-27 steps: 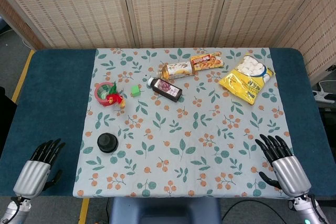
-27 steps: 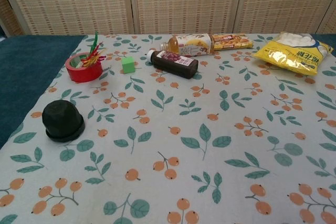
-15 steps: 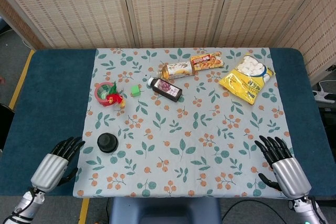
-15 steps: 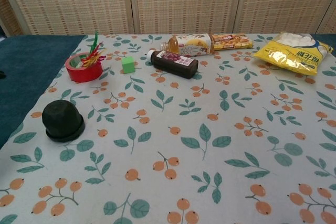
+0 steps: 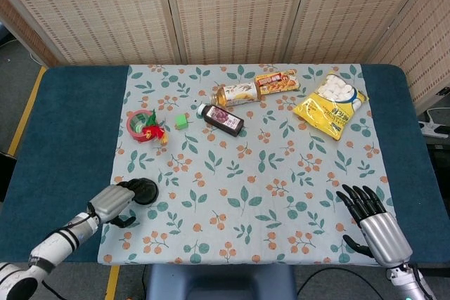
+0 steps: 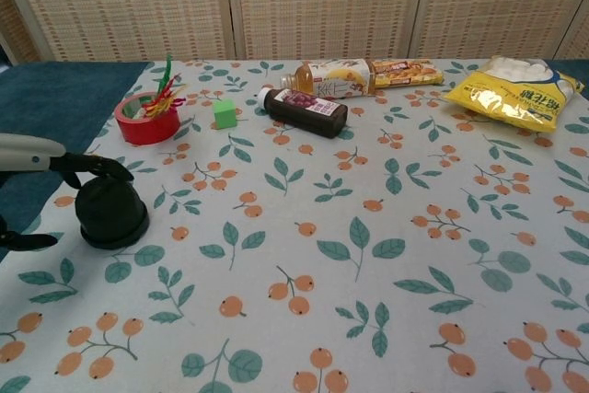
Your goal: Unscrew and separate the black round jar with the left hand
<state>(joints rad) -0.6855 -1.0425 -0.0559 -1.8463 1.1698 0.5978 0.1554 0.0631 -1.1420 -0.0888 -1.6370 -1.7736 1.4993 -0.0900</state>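
Observation:
The black round jar (image 5: 145,190) (image 6: 110,212) stands with its wide rim down, near the left edge of the floral cloth. My left hand (image 5: 112,203) (image 6: 55,161) has reached it from the left. Its dark fingers (image 6: 99,169) arch over the far top of the jar, and the thumb (image 6: 23,241) stays apart at the near left. The hand has not closed around the jar, and I cannot tell whether the fingers touch it. My right hand (image 5: 373,223) rests at the table's front right with its fingers spread and nothing in it. The chest view does not show it.
A red tape roll (image 6: 145,119) holding coloured sticks and a green cube (image 6: 225,113) lie behind the jar. Further back are a dark bottle (image 6: 306,109) on its side, a tea bottle (image 6: 331,77), a snack pack (image 6: 406,71) and a yellow bag (image 6: 517,91).
My left hand has swung in from the table's front-left corner to the jar, and its fingers now reach over the jar's top. The right hand has barely moved.

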